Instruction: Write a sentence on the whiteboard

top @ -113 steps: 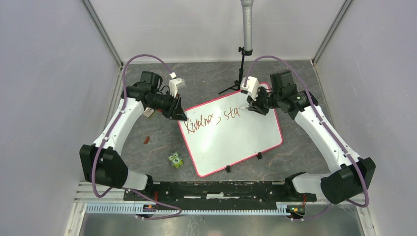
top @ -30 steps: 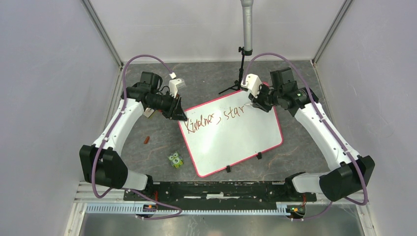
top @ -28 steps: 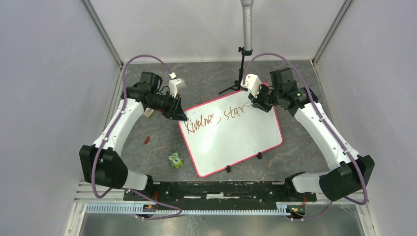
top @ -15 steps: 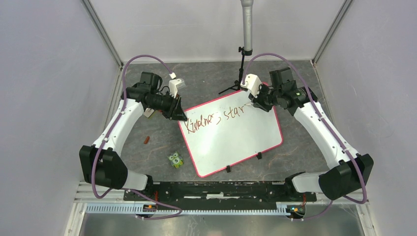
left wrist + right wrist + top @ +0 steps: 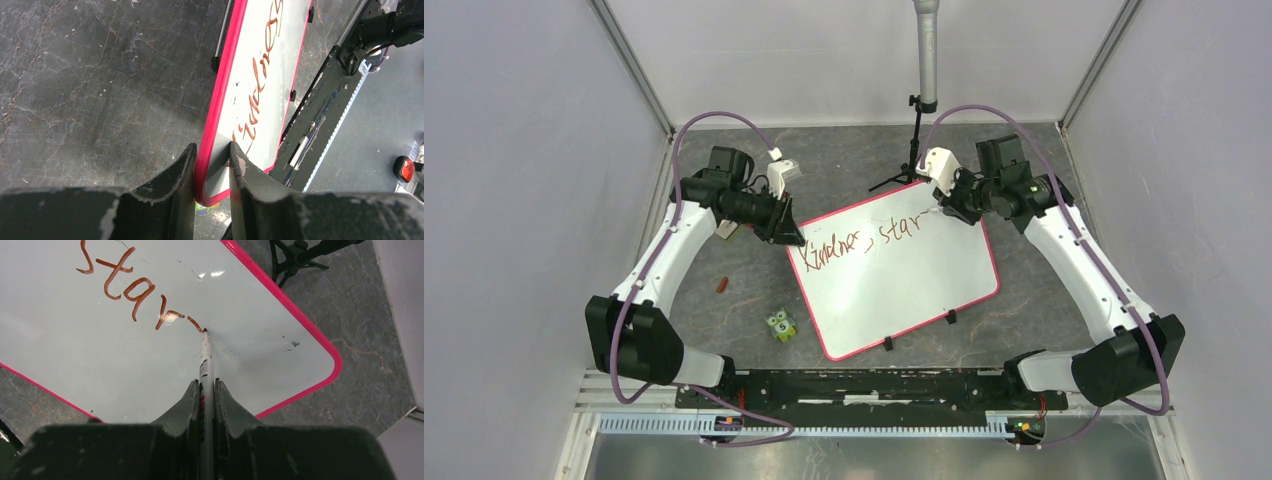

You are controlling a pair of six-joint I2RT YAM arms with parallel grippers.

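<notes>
— What sits nearest, at six o'clock in the top view?

— A black metal rail [image 5: 864, 385] with both arm bases bolted to it. Beyond it is the table [image 5: 844, 160], a dark grey slab veined like stone, matt and faintly scuffed.

— And on the table?

— A small green owl figure [image 5: 781, 325], just off the whiteboard's near-left edge, about eight o'clock from the board's middle. Farther left lies a short red-brown stub [image 5: 722, 285], too small to identify.

— The board itself?

— The whiteboard [image 5: 894, 275] lies face up and askew. It is a glossy white rectangle with rounded corners, a thin pink-red frame and small black feet along its near edge. The sentence [image 5: 864, 238] runs in thin brownish-red script along the far edge. It reads roughly "Kindness star", followed by a short stroke.

— Where is the board relative to the left gripper?

— The left gripper [image 5: 212, 150] is at the board's ten o'clock corner. Its worn, chipped black fingers [image 5: 172, 175] pinch the frame, one on the white face and one on the outer side.

— And the right gripper?

— The right gripper [image 5: 206, 383] is at one o'clock, pressed onto the barrel of a slim white marker [image 5: 205, 350]. The marker's tip touches the board at the end of that last stroke, a little inside the rounded far-right corner.

— Farthest back?

— A small black tripod [image 5: 904, 170] at twelve o'clock, just beyond the frame, with a grey pole [image 5: 927, 50] rising above it.
</notes>
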